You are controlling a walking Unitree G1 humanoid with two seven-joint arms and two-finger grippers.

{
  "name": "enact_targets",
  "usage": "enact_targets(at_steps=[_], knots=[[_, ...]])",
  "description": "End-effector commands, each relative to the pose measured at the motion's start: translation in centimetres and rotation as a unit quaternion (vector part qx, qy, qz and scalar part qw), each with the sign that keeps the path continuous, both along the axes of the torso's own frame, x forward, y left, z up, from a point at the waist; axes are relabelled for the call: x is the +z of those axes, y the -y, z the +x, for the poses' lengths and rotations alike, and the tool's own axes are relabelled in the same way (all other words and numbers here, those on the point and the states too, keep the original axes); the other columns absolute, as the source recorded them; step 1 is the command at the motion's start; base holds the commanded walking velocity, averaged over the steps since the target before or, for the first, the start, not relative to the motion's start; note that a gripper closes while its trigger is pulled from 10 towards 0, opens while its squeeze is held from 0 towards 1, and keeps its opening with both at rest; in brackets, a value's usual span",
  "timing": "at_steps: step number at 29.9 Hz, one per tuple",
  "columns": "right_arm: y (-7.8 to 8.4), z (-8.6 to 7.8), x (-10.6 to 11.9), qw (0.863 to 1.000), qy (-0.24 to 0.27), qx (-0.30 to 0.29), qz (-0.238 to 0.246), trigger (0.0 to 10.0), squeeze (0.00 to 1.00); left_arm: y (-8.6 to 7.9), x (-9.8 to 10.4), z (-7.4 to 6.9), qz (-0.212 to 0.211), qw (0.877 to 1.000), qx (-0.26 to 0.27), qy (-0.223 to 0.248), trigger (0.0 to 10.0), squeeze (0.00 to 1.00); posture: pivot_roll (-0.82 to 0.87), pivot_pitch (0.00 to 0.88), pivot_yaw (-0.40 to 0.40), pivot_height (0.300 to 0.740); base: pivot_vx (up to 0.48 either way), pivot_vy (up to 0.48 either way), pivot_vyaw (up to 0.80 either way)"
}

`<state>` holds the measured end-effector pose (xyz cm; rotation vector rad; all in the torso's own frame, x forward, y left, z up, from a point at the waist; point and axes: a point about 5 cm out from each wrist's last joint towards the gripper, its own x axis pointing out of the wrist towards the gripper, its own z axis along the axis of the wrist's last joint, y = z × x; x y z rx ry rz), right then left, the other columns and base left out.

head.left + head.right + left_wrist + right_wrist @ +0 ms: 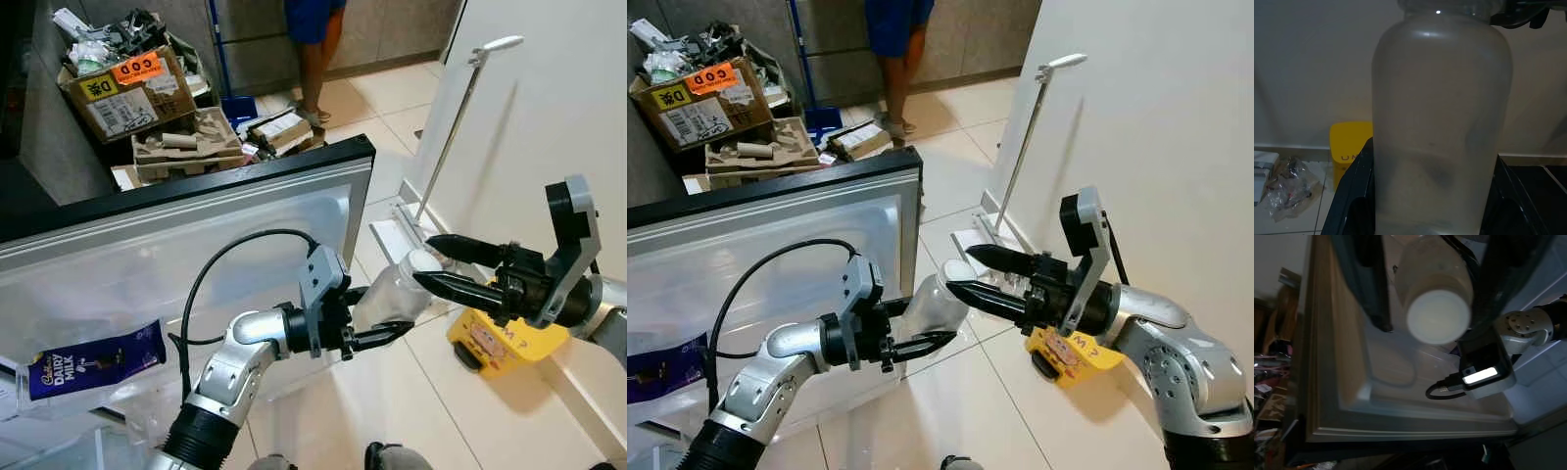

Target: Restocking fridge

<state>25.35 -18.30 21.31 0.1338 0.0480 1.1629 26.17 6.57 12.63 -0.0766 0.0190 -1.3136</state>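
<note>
Gripping the frosted translucent plastic bottle [397, 291] by its base, the left gripper [377, 313] is holding it upright by the right gripper [441, 262], whose spread fingers are flanking its white cap [1438, 316], beside the open fridge door [196, 235].

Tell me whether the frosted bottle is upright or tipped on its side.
Upright. The frosted bottle stands upright in the left pincer, its white cap pointing up by the open right pincer.
</note>
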Motion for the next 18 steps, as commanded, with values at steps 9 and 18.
enact_targets(at_steps=[9,18], knots=[[-0.07,0.15,0.1,1.0,0.008,-0.002,-0.005,10.0,0.0,0.87,0.28,-1.11,-0.013,0.999,-0.038,0.006,10.0,0.0,-0.11,0.122,-0.028,0.74,0.0,0.0,0.0],[-0.53,0.16,-0.32,1.0,0.005,0.008,-0.013,10.0,0.76,1.05,0.28,-1.32,-0.014,0.999,-0.044,0.005,10.0,0.0,-0.1,0.122,-0.03,0.74,0.0,0.0,0.0]])
